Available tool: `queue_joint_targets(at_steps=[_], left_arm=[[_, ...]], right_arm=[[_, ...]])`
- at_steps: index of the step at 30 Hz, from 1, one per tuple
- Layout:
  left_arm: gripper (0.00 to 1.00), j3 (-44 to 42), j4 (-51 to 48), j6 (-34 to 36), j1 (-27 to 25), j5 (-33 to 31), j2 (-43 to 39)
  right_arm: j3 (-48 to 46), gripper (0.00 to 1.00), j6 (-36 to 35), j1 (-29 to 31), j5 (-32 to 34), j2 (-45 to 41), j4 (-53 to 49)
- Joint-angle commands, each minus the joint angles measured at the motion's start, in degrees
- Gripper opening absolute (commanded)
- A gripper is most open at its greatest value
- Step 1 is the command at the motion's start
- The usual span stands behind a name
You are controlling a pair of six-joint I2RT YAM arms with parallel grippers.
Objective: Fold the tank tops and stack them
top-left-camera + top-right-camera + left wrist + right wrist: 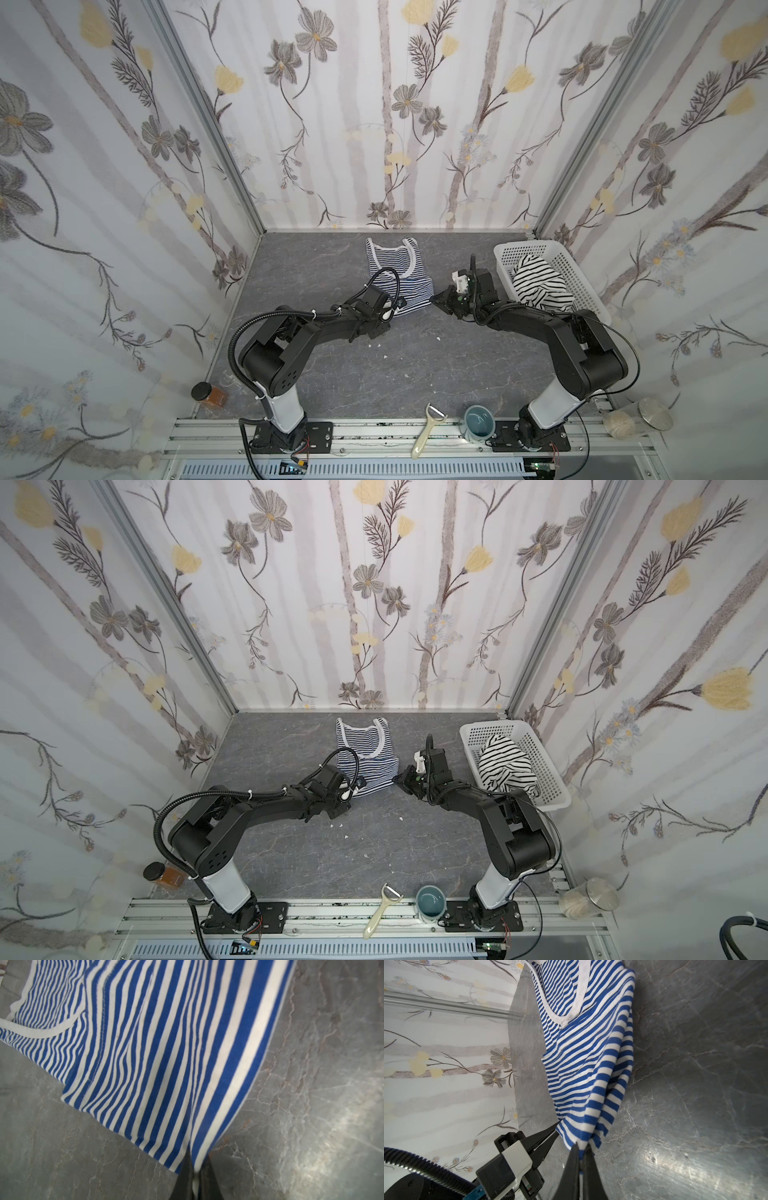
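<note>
Fine-striped knit tank top [395, 270] lies on marbled counter [415, 365]: long axis near-far, straps far. Left end effector [195, 1169] and right end effector [582, 1147] each clamp a near hem corner. Wide-striped top [538, 282] crumpled in perforated basket [519, 246], right.

counter [436, 374]: grey, marble-veined
12 o'clock: navy-striped tank top [390, 259]
2 o'clock: white basket [575, 272]
centre: white scraps [373, 344]
8 o'clock: amber jar [214, 398]

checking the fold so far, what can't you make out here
- Navy striped tank top: in both top views the left arm covers its near hem corner.
- Left gripper: the left wrist view's edge cuts off its fingers; cloth there is blurred.
- Black-striped tank top in the basket: bunched, partly behind the right arm; straps unreadable in both top views.
</note>
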Motion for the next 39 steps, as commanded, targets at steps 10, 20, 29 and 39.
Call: queue_joint_targets(at_steps=[10,20,29,39], left_arm=[[0.0,6.4,-17.5,2.1,-1.7,13.7,-7.2],[0.0,13.7,-33.2,-0.1,-9.6,28.4,-11.8],[0.0,21.4,-42.1,-4.2,-13.3,43.9,-14.1],[0.0,19.9,-43.2,-1.3,-8.4,43.4,-14.5]], right_arm=[[-0.8,0.0,-10.0,-0.7,2.0,-9.1,-15.1],[-4.5,0.0,-13.0,-1.9,2.9,-27.0,-29.3],[3.1,0.0,-16.6,-2.1,5.0,-34.2,-44.9],[13.7,0.0,-17.5,-1.9,2.6,-24.7,-44.4]])
